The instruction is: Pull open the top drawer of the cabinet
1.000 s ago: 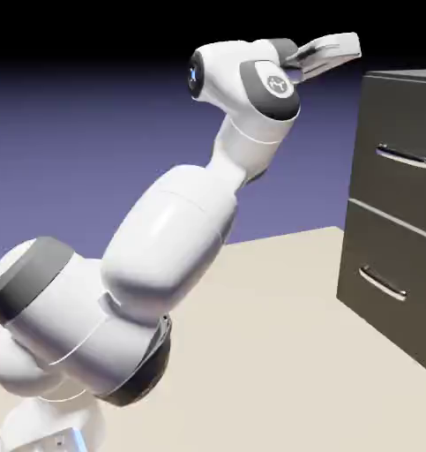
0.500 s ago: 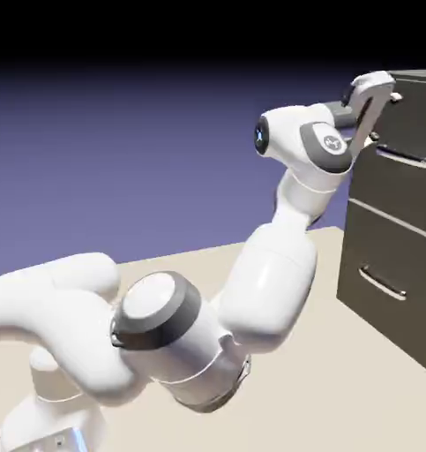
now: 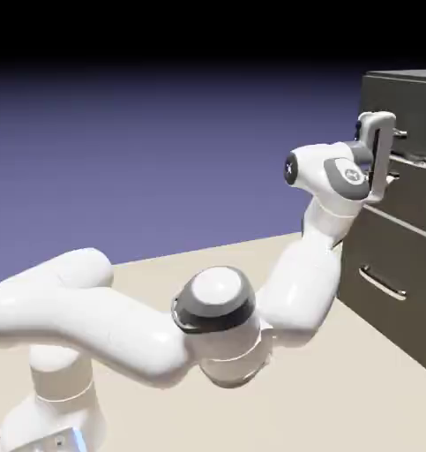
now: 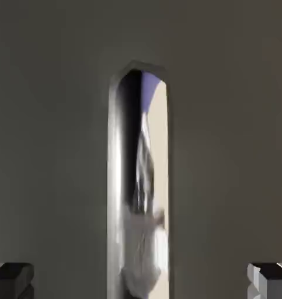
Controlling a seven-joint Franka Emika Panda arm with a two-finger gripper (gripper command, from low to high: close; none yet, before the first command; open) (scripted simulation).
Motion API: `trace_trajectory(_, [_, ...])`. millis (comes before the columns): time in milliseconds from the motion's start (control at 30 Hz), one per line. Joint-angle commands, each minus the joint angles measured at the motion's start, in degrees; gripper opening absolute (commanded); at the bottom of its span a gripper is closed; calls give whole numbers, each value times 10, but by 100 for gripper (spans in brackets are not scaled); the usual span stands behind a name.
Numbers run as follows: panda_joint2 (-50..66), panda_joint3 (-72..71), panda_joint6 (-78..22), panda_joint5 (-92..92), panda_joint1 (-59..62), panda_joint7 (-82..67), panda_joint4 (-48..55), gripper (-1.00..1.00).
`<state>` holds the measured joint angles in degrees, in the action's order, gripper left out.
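Note:
The cabinet point(image 3: 408, 328) stands at the exterior view's right, dark grey-brown and boxy. Its top drawer point(image 3: 421, 196) looks flush with the front, and its silver bar handle point(image 3: 415, 160) shows beside my hand. My gripper point(image 3: 395, 157) is pressed up to that handle. In the hand view the handle point(image 4: 137, 204) runs as a bright upright bar across the drawer front point(image 4: 49, 146), centred in my gripper point(image 4: 141, 281). The two grey fingertips point(image 4: 11, 278) sit far out at the bottom corners, apart from the bar, so the gripper is open around it.
The lower drawer point(image 3: 394, 265) with its own silver handle point(image 3: 381, 283) lies just under my hand. My arm's elbow point(image 3: 218, 305) arches low over the beige table point(image 3: 340, 397), left of the cabinet.
The arm has swung down and to the right; the hand dropped from above the cabinet's top edge to the top drawer's handle.

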<state>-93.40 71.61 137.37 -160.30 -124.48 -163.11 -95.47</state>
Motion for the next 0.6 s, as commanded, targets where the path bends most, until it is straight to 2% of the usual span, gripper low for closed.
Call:
trace_trajectory(0, [0,0,0,0,0,0,0,-100])
trace_trajectory(567, [-33,-20,-134,27,219,41,-353,-100])
